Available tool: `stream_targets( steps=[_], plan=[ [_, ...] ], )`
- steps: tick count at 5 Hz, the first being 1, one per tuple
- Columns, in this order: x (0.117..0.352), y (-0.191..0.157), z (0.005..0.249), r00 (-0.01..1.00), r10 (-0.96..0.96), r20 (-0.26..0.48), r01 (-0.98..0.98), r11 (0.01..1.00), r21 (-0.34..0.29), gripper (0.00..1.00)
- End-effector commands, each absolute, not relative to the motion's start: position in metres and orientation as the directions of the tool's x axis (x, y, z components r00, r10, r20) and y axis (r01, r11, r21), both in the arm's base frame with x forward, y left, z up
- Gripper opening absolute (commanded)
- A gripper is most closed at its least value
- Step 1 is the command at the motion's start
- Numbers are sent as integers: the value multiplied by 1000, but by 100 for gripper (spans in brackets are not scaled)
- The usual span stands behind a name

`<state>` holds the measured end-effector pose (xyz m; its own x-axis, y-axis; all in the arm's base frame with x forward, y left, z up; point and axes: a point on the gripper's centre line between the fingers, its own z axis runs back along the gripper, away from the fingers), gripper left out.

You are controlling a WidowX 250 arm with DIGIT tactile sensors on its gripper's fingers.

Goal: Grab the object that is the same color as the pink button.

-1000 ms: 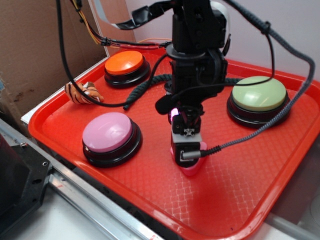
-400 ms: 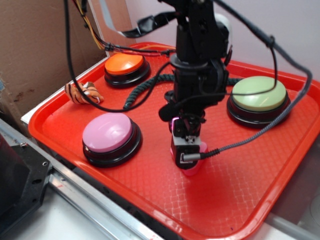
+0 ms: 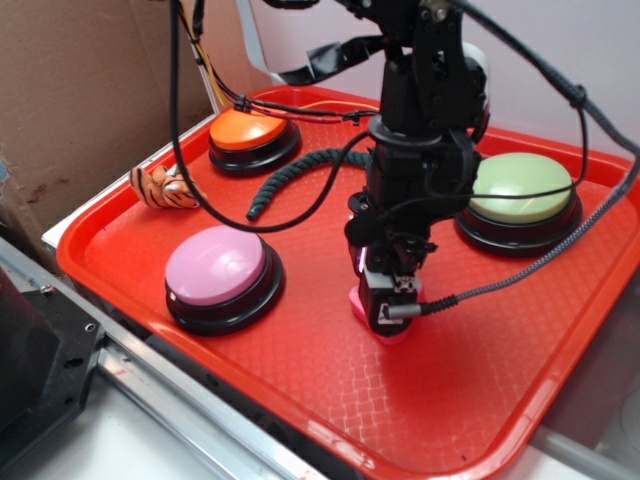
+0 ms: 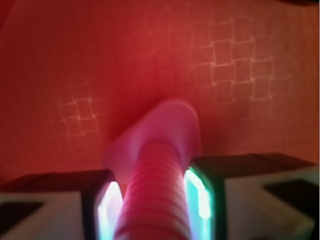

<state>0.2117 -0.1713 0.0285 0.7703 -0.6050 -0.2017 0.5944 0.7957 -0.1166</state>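
On the tray [image 3: 130,290]: three buttons, one bolt [image 4: 155,195].

A red tray [image 3: 130,235] with a woven texture fills most of the frame. At its upper left stands an orange button [image 3: 250,130] on a black base; at the right, a pale green button [image 3: 523,190] on a black base. A small tiger-striped toy [image 3: 163,187] lies by the left rim. Brown cardboard [image 3: 80,90] stands at the upper left.
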Motion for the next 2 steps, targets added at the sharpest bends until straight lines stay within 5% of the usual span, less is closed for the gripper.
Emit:
stream_targets(
  steps=[1, 2],
  plan=[
    [181, -145, 134, 962, -270, 34, 272, 961, -52, 0],
    [167, -124, 182, 972, -220, 86, 229, 967, -113, 0]
  ],
)
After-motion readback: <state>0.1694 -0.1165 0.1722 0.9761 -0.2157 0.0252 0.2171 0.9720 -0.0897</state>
